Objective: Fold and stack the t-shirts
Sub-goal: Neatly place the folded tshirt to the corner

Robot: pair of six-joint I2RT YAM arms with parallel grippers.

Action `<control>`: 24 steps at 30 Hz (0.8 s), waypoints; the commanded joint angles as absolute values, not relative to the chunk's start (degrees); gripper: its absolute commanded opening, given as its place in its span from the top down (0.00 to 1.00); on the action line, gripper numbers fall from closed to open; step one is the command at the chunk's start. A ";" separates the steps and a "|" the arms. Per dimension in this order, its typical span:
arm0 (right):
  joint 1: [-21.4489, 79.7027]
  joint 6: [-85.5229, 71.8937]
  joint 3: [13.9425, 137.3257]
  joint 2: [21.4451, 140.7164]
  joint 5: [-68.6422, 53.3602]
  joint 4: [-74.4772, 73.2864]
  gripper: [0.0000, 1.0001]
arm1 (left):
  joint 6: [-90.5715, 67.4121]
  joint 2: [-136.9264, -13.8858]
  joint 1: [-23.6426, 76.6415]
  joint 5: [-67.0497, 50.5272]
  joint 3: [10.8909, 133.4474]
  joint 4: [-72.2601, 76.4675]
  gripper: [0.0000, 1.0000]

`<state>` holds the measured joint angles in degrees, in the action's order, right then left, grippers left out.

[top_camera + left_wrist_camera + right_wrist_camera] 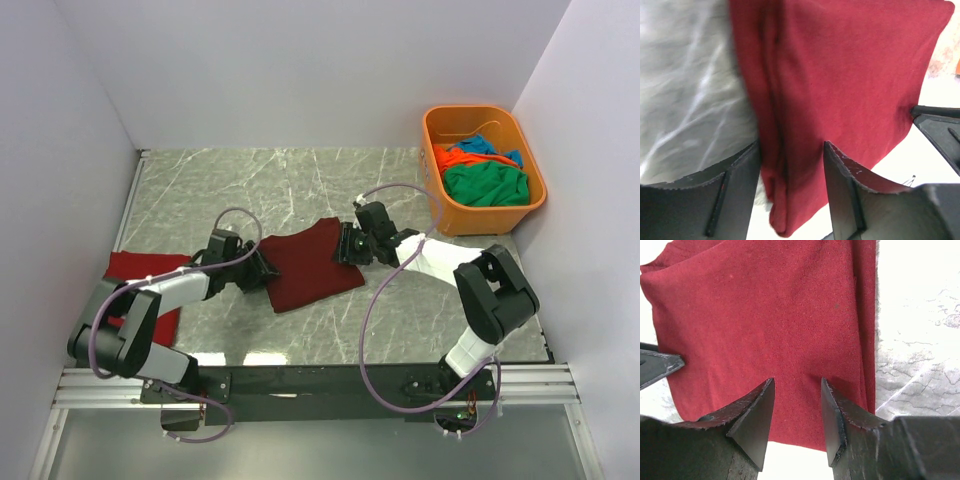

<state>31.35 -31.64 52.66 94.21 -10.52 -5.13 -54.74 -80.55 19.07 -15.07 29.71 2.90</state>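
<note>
1. A dark maroon t-shirt point(310, 265) lies flat near the middle of the marble-patterned worktop point(300, 180), doubled into a rough rectangle. Every place below is given from this shirt.
2. The left pincer point(792, 150) sits at the maroon shirt's left edge. Its jaws stand apart, straddling the thick folded hem, and I can see nothing pinched.
3. The right pincer point(798, 382) hangs low over the maroon shirt's right edge. It is released, with flat cloth showing in the gap between its jaws.
4. With one pincer at each opposite edge, the left looks set to take hold of its side, while the right has just let go.
5. A bright red t-shirt point(140, 268) lies flat just left of the maroon shirt, partly under the left arm. It is probably the base of the stack.
6. An orange tub point(480, 218) stands well to the right of and beyond the maroon shirt. It holds bunched green point(485, 185), orange point(458, 158) and blue point(485, 145) shirts, apparently waiting their turn.
</note>
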 commanded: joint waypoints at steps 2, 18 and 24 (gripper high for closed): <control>31.55 -31.46 52.38 94.75 -9.76 -2.90 0.51 | -53.88 -85.25 22.06 -10.03 31.46 0.18 0.44; 31.55 -33.66 53.53 87.46 -4.48 -9.05 0.52 | -73.63 -90.59 24.17 13.35 55.96 -34.51 0.99; 31.64 -34.01 52.47 83.59 -3.87 -10.90 0.53 | -78.48 -102.28 16.97 16.69 76.80 -54.57 0.99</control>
